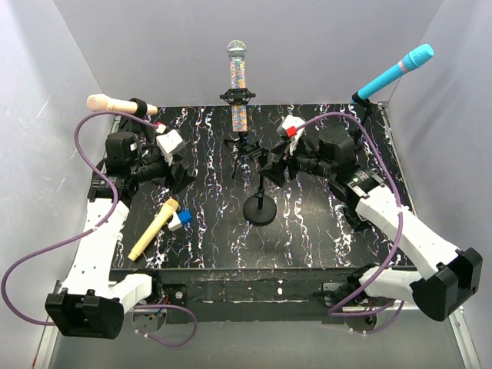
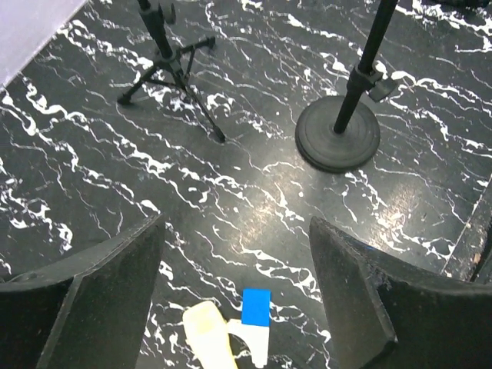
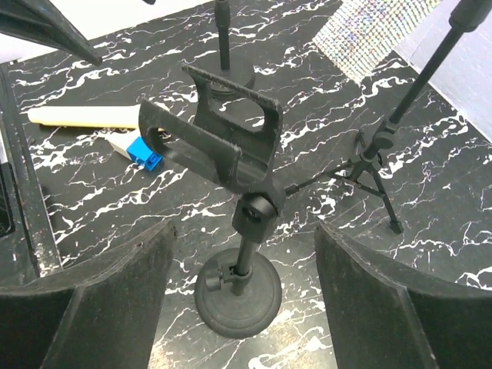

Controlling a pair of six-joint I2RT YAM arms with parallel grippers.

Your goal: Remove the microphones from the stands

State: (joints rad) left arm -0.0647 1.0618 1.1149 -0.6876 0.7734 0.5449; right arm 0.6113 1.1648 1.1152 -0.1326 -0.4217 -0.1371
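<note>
A yellow microphone (image 1: 155, 230) lies flat on the black marbled table, with a blue and white block (image 1: 181, 219) against its head. In the left wrist view its end (image 2: 207, 340) and the block (image 2: 256, 315) show below my left gripper (image 2: 237, 227). That gripper (image 1: 183, 175) hangs open above them with nothing between its fingers. The round-base stand (image 1: 260, 207) at the table's middle has an empty black clip (image 3: 223, 138). My right gripper (image 3: 246, 229) is open on either side of the stand's pole, near the clip (image 1: 270, 163), not touching it.
A glitter microphone (image 1: 237, 77) sits on a tripod stand (image 1: 244, 146) at the back centre. A cream microphone (image 1: 115, 104) sits on a stand at the back left and a cyan one (image 1: 396, 71) at the back right. White walls enclose the table.
</note>
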